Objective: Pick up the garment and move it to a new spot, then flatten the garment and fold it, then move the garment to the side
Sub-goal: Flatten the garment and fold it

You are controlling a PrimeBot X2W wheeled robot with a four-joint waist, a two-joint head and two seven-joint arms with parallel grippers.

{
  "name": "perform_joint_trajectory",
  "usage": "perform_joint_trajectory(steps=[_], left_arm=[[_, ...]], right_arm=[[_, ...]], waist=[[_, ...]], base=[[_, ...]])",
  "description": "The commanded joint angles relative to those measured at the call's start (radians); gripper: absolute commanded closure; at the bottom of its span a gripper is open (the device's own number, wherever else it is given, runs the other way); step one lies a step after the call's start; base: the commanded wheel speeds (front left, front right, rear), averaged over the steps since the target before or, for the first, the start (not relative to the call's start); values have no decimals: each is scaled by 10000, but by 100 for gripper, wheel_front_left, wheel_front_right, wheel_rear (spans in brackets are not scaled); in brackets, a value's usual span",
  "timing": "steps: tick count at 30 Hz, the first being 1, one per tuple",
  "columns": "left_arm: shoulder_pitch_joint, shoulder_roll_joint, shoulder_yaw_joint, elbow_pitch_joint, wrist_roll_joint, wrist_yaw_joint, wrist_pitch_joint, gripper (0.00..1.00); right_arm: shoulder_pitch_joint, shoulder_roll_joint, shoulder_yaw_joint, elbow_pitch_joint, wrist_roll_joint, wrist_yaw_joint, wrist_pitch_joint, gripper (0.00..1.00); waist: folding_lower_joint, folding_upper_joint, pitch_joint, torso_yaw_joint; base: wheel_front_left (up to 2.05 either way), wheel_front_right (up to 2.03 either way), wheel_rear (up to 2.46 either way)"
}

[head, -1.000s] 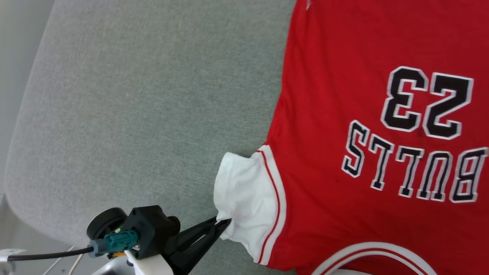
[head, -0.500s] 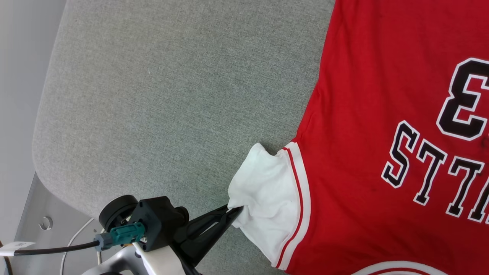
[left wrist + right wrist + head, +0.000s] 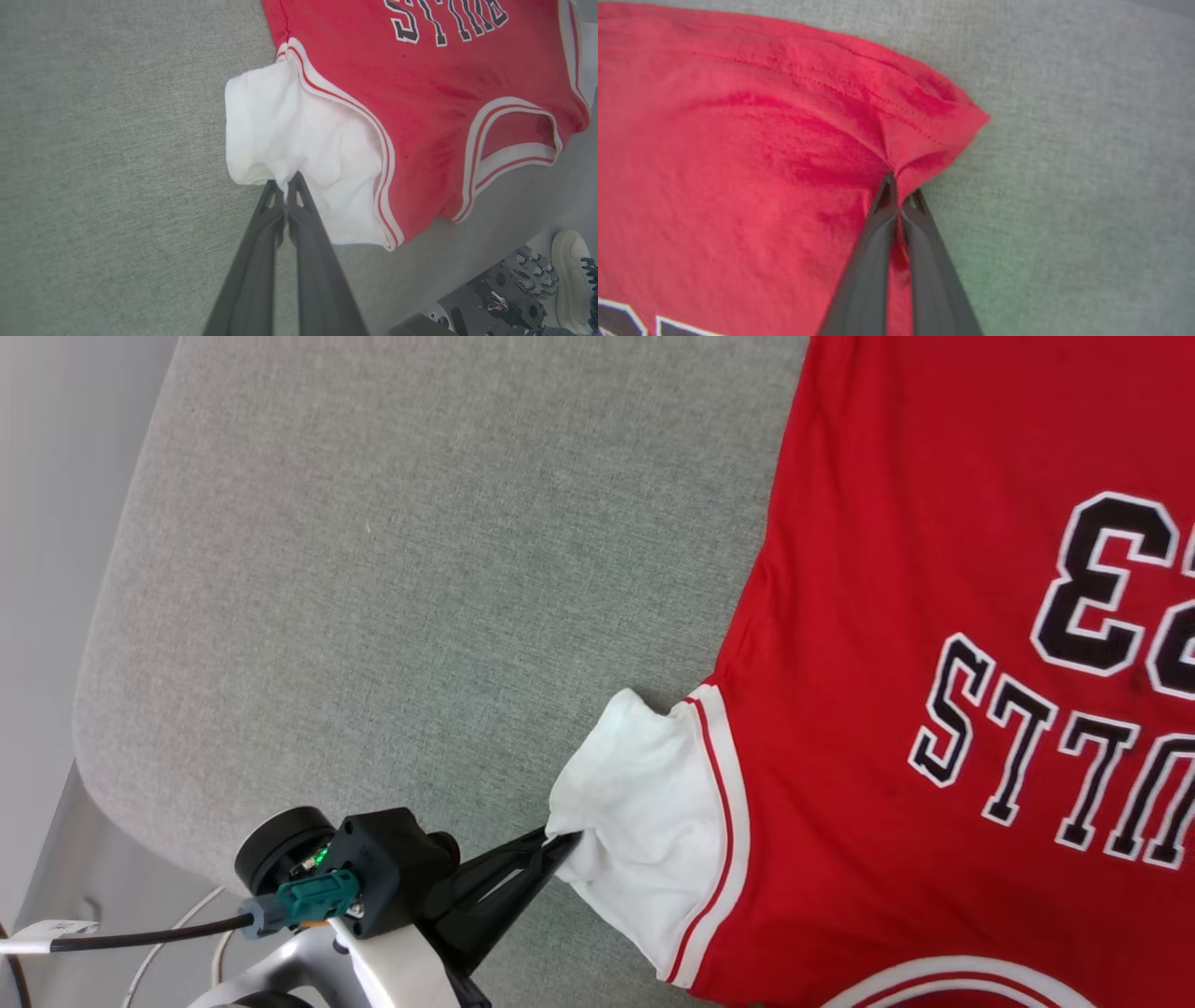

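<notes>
**Both grippers pinched on the jersey: notes on how it'll handle**

The left gripper [image 3: 563, 837] has its two long dark fingers pressed together on a little tuck of the white short sleeve [image 3: 644, 812]. In the left wrist view you can see the cloth bunching to a point right at the tips [image 3: 286, 179]. The right gripper [image 3: 899, 186] is doing the same thing at a corner of the red bottom hem [image 3: 934, 126], jaws closed on a fold with creases fanning out from the pinch.

Both bits belong to the red jersey-style T-shirt [image 3: 859, 616], which is lying front-up and mostly spread out on the grey woven fabric surface [image 3: 373, 569]. Its collar end is nearest the robot.

My read on handling: light, thin, totally floppy knit. It'll drape and stretch instead of holding shape, so one pinch alone would probably just drag a wrinkle. Seams and hems look like the best spots to grab since they're doubled up and less likely to slip. Sleeve cuff plus hem corner along one side seems sensible for lifting a whole edge.

Writing: black block lettering with white outlines, upside down from the head camera. I can read a "3" [image 3: 1106, 583] with part of another digit next to it. Below that is "LLS" [image 3: 1008, 747] and the start of a "U". The left wrist view crops the word, but it looks like BULLS
</notes>
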Motion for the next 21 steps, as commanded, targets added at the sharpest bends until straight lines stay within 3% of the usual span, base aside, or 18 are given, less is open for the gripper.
perform_joint_trajectory(steps=[1, 11, 16, 21], left_arm=[[71, 82, 47, -13, 45, 51, 45, 100], [557, 389, 196, -176, -188, 512, 436, 100], [949, 526, 425, 91, -410, 853, 480, 100], [1382, 686, 536, 468, -576, 1028, 454, 100]], right_arm=[[753, 126, 9, 257, 75, -3, 129, 100], [2637, 467, 25, -289, 1074, -3, -175, 100], [4105, 943, -47, -779, 1925, -3, -547, 100], [5841, 967, 283, -1629, 2693, -3, -864, 100]], waist=[[0, 0, -473, -353], [0, 0, -2023, -1469], [0, 0, -2816, -2165], [0, 0, -3347, -2751]], base=[[0, 0, 0], [0, 0, 0], [0, 0, 0], [0, 0, 0]])
